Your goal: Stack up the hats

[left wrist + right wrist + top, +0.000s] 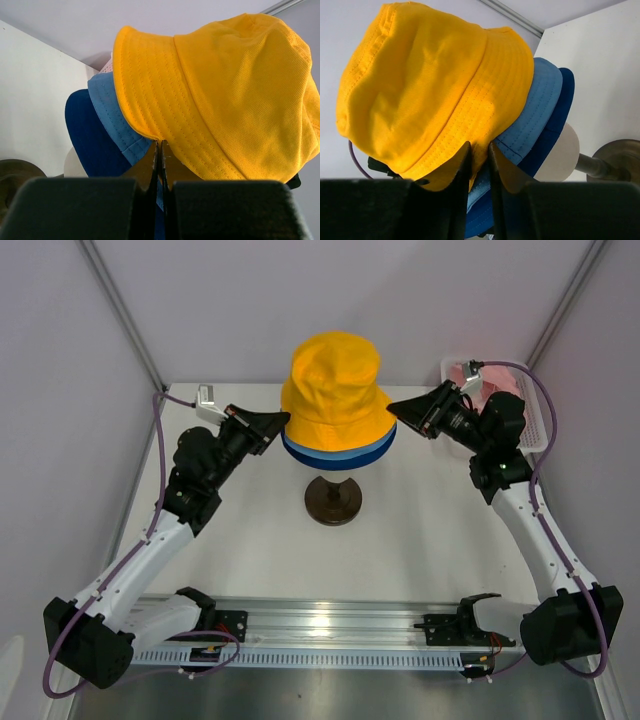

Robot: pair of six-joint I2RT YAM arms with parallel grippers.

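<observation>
From the top external view, the yellow hat (334,380) sits on top of the stack on the mannequin head, with the light blue hat (338,452) and the dark blue hat (338,464) showing only as thin brim rings under it. The round base (333,500) stands on the table (400,550). The left gripper (283,421) and the right gripper (392,408) are both at the yellow brim, one on each side. I judge the step in hand is seating the yellow hat down on the stack. The pink hat (490,385) lies in the white basket (535,425) at the far right, mostly hidden by the right arm; it is not stacked yet.

In the left wrist view, the left gripper (160,150) has its jaws pressed together, at the edge of the yellow hat (220,95). Whether fabric is caught between them I cannot tell. The light blue hat (112,115) and dark blue hat (90,135) peek out below.

In the right wrist view, the right gripper (479,155) has a narrow gap between its fingers, with the brim of the yellow hat (435,85) just at the gap; a firm pinch is not clear. The mannequin head (560,155) shows only a small cream part.

The next move probably calls for letting go of the brim and reaching for the pink hat.
</observation>
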